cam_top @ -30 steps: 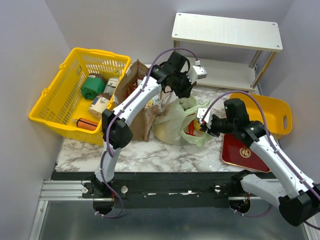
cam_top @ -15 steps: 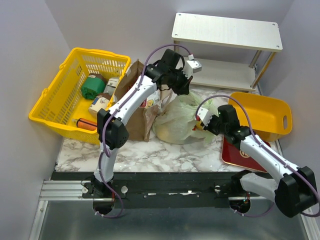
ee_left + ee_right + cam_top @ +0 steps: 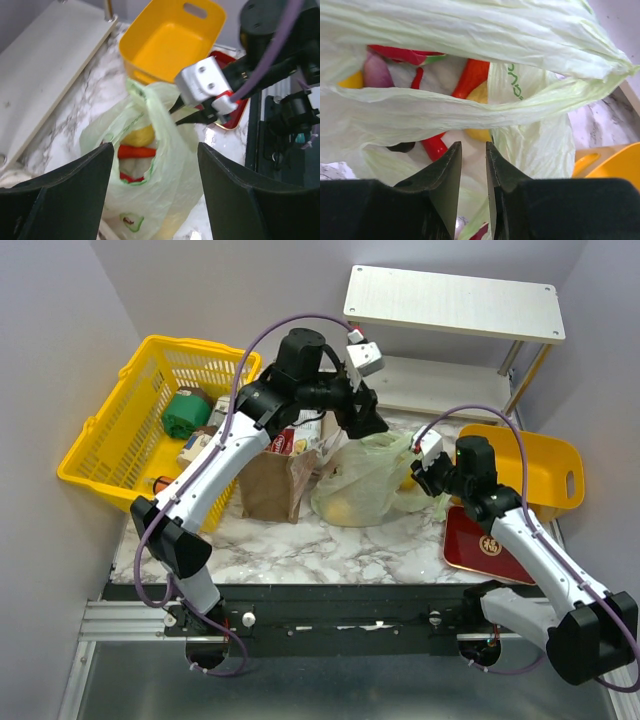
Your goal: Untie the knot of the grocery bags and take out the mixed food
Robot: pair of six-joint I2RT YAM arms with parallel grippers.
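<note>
Pale green bag [image 3: 360, 480] gapes open: right claw [image 3: 473, 146] part open at its rim at three o'clock, left claw [image 3: 155, 146] released, hovering at twelve.

No complete word or number is legible except the character 福. The pale green plastic bag [image 3: 470, 107] carries a short line of green print [image 3: 513, 80], which runs vertically in the right wrist view; its characters are not readable. The left wrist view shows a green outlined mark [image 3: 131, 221] low on the bag. The red tray [image 3: 465, 545] bears a round gold emblem [image 3: 491, 546] that reads 福.
</note>
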